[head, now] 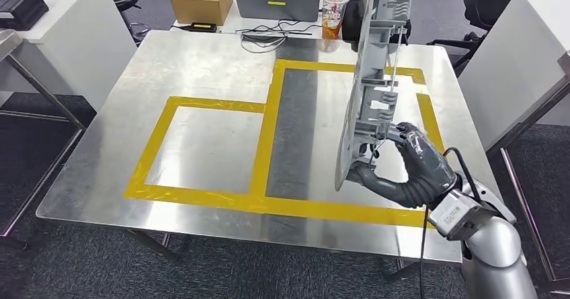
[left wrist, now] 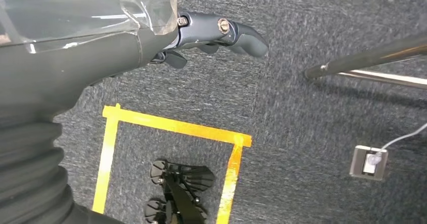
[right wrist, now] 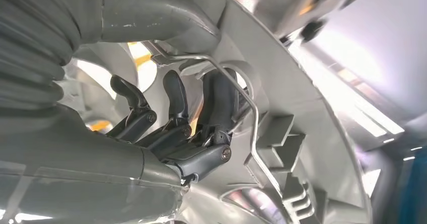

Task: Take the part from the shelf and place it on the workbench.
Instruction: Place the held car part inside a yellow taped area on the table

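Part [head: 373, 77] in right hand [head: 417, 164] — above taped steel workbench [head: 201, 64]

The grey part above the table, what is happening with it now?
The robot's right hand holds the grey plastic part upright, on edge, above the metal workbench, over the yellow tape outline on its right side. The fingers reach through openings in the part and the thumb is against its rim. It appears not yet laid flat on the workbench. The left hand hangs over the carpet floor, holding nothing.
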{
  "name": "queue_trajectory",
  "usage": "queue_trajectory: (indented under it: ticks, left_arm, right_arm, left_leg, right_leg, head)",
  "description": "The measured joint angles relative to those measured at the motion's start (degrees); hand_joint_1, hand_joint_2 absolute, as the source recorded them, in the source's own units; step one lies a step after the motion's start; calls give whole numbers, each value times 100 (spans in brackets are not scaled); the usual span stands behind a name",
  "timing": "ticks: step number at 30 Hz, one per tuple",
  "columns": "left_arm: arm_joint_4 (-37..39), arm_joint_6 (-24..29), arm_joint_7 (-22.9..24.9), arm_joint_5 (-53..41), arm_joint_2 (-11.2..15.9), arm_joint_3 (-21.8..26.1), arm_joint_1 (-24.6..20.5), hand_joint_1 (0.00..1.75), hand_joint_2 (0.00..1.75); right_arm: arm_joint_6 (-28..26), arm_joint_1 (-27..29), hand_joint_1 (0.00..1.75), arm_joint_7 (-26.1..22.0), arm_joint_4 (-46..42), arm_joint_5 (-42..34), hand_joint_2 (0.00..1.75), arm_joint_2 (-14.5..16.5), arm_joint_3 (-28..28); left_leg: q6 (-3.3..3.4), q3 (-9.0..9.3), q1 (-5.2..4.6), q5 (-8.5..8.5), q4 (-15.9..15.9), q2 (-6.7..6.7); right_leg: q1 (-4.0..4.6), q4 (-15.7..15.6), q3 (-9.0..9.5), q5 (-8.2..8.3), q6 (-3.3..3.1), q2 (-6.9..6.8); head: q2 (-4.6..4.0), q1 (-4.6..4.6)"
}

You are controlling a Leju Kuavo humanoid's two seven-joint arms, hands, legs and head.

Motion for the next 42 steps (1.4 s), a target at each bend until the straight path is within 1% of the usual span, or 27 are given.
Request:
queue_trajectory:
  ticks: [3, 4, 6, 8, 9, 10, 11, 13, 15, 18, 20, 21, 23, 24, 25, 26, 28, 29, 30, 33, 35, 36, 38, 39, 40, 41, 42]
  left_arm:
    - [-37, -5, -1, -32, -2, -72, 27, 0, 175]
    - [-44, -11, -13, -59, -4, -81, 24, 0, 175]
    - [-52, -43, -52, -121, -4, -90, 17, 0, 175]
    - [-47, -103, -107, -203, -1, -85, 1, 0, 175]
    - [-40, -147, -144, -265, -1, -74, -13, 0, 175]
    - [-30, -197, -188, -331, -3, -58, -32, 0, 175]
    - [-21, -252, -236, -406, -4, -36, -54, 0, 175]
    - [-10, -363, -341, -578, 1, 40, -117, 0, 175]
    - [0, -461, -453, -772, 6, 147, -184, 0, 175]
    - [39, -618, -705, -1222, 11, 373, -327, 0, 175]
    - [109, -718, -933, -1580, 14, 567, -477, 0, 175]
    - [161, -754, -1042, -1744, 16, 664, -551, 0, 175]
    - [282, -799, -1233, -2015, 24, 850, -682, 0, 175]
    - [345, -818, -1306, -2122, 27, 939, -738, 0, 175]
    - [403, -834, -1362, -2197, 31, 1020, -788, 0, 175]
    - [459, -848, -1407, -2259, 36, 1089, -832, 0, 175]
    - [568, -871, -1504, -2369, 57, 1192, -908, 0, 175]
    - [634, -876, -1568, -2439, 81, 1238, -946, 0, 175]
    - [709, -871, -1640, -2506, 116, 1284, -986, 0, 175]
    - [978, -796, -1831, -2689, 244, 1399, -1098, 0, 175]
    - [1150, -737, -1910, -2767, 320, 1445, -1157, 0, 175]
    - [1226, -713, -1933, -2792, 359, 1461, -1182, 0, 175]
    - [1341, -690, -1953, -2827, 409, 1498, -1221, 0, 175]
    - [1375, -705, -1952, -2839, 416, 1526, -1235, 0, 175]
    - [1388, -739, -1945, -2847, 409, 1557, -1243, 0, 175]
    - [1375, -793, -1932, -2851, 391, 1593, -1248, 0, 175]
    - [1342, -865, -1915, -2852, 369, 1631, -1252, 0, 175]
  right_arm:
    - [5, -182, 161, 159, 175, 322, 175, -146, -100]
    - [30, -261, 161, 227, 245, 414, 175, -191, -106]
    - [139, -453, 161, 382, 415, 572, 175, -281, -91]
    - [299, -693, 161, 553, 637, 755, 175, -372, -22]
    - [390, -847, 161, 652, 780, 865, 175, -422, 44]
    - [489, -1021, 161, 761, 946, 972, 175, -478, 130]
    - [593, -1203, 161, 870, 1118, 1068, 175, -541, 223]
    - [793, -1599, 161, 1075, 1500, 1219, 175, -690, 441]
    - [970, -1992, 161, 1210, 1881, 1334, 175, -837, 663]
    - [1293, -2614, 161, 1300, 2549, 1450, 175, -1036, 1073]
    - [1494, -3072, 161, 1309, 3079, 1476, 175, -1173, 1383]
    - [1560, -3278, 161, 1310, 3347, 1492, 175, -1235, 1534]
    - [1632, -3603, 161, 1295, 3867, 1529, 175, -1332, 1838]
    - [1650, -3718, 161, 1287, 4104, 1545, 175, -1369, 1985]
    - [1667, -3812, 161, 1281, 4311, 1555, 175, -1399, 2113]
    - [1687, -3896, 161, 1280, 4498, 1566, 175, -1426, 2223]
    - [1750, -4080, 161, 1279, 4811, 1589, 175, -1474, 2400]
    - [1786, -4183, 161, 1275, 4975, 1615, 175, -1491, 2496]
    - [1816, -4279, 161, 1267, 5148, 1654, 175, -1507, 2603]
    - [1820, -4478, 161, 1195, 5694, 1787, 175, -1524, 2924]
    - [1776, -4571, 161, 1147, 5994, 1848, 175, -1518, 3086]
    - [1745, -4610, 161, 1131, 6121, 1870, 175, -1509, 3153]
    - [1541, -4642, 161, 1114, 6334, 1934, 175, -1468, 3255]
    - [1318, -4629, 161, 1134, 6416, 1986, 175, -1436, 3286]
    - [1048, -4602, 161, 1175, 6469, 2045, 175, -1397, 3296]
    - [751, -4564, 161, 1235, 6490, 2098, 175, -1355, 3281]
    - [440, -4509, 161, 1306, 6469, 2147, 175, -1312, 3237]
  left_leg:
    - [-55, -23, 7, -44, 49, 5]
    - [-88, -65, 17, -115, 148, 11]
    - [-169, -321, 52, -415, 703, 32]
    - [-225, -715, 90, -735, 1505, 55]
    - [-236, -847, 102, -775, 1737, 62]
    - [-235, -870, 108, -698, 1735, 66]
    - [-223, -790, 112, -537, 1520, 68]
    - [-157, -394, 97, -131, 650, 69]
    - [-88, -140, 58, 46, 87, 73]
    - [-15, -92, 33, 70, -20, 78]
    - [54, -18, 54, 136, -125, 76]
    - [76, 8, 66, 161, -162, 72]
    - [94, 12, 58, 165, -169, 61]
    - [95, 14, 56, 161, -167, 57]
    - [92, 16, 57, 157, -162, 52]
    - [85, 18, 59, 149, -151, 47]
    - [48, 11, 54, 110, -95, 36]
    - [22, 0, 43, 82, -55, 33]
    - [-3, -12, 31, 59, -23, 32]
    - [-50, -35, 29, 29, 8, 34]
    - [-107, -126, 46, -111, 206, 45]
    - [-145, -251, 60, -262, 476, 54]
    - [-205, -620, 92, -610, 1261, 69]
    - [-218, -785, 103, -707, 1582, 72]
    - [-218, -860, 110, -698, 1705, 73]
    - [-204, -818, 113, -583, 1588, 73]
    - [-175, -663, 110, -390, 1258, 73]
  right_leg:
    - [-13, -4, 13, 24, -101, 3]
    - [-30, -10, 24, 26, -127, 3]
    - [-51, -14, 42, 23, -160, 1]
    - [-48, -12, 44, 18, -167, 2]
    - [-47, -11, 47, 18, -167, 5]
    - [-46, -10, 53, 17, -166, 8]
    - [-44, -11, 60, 16, -165, 13]
    - [-32, -14, 71, 13, -158, 20]
    - [-18, -18, 58, 13, -125, 22]
    - [-30, -37, 43, 14, -31, 17]
    - [-30, 182, -72, -93, -14, 6]
    - [-31, 477, -223, -219, -27, 1]
    - [-29, 1271, -635, -500, -41, 1]
    - [-32, 1552, -795, -569, -22, 1]
    - [-37, 1616, -852, -545, 17, 0]
    - [-43, 1434, -786, -430, 68, -2]
    - [-54, 619, -412, -89, 145, -16]
    - [-53, 272, -242, 41, 136, -19]
    - [-44, 60, -133, 115, 101, -21]
    - [-30, -15, -85, 152, -24, -14]
    - [-63, -23, -72, 159, -77, -14]
    - [-77, -26, -65, 159, -99, -14]
    - [-69, -24, -62, 156, -121, -12]
    - [-64, -23, -62, 154, -123, -8]
    - [-58, -23, -59, 153, -124, 0]
    - [-51, -23, -52, 152, -124, 11]
    - [-43, -24, -41, 150, -124, 24]
  head:
    - [0, -3]
    - [0, -15]
    - [0, -36]
    - [0, -43]
    - [0, -44]
    - [0, -44]
    - [0, -44]
    - [0, -41]
    - [0, -39]
    - [1, -42]
    - [1, -32]
    - [1, -26]
    - [0, -21]
    - [0, -21]
    - [0, -21]
    - [0, -20]
    - [0, -19]
    - [0, -22]
    - [0, -24]
    - [0, -24]
    - [0, -39]
    - [0, -45]
    - [0, -54]
    - [0, -53]
    - [0, -53]
    - [0, -54]
    - [0, -55]
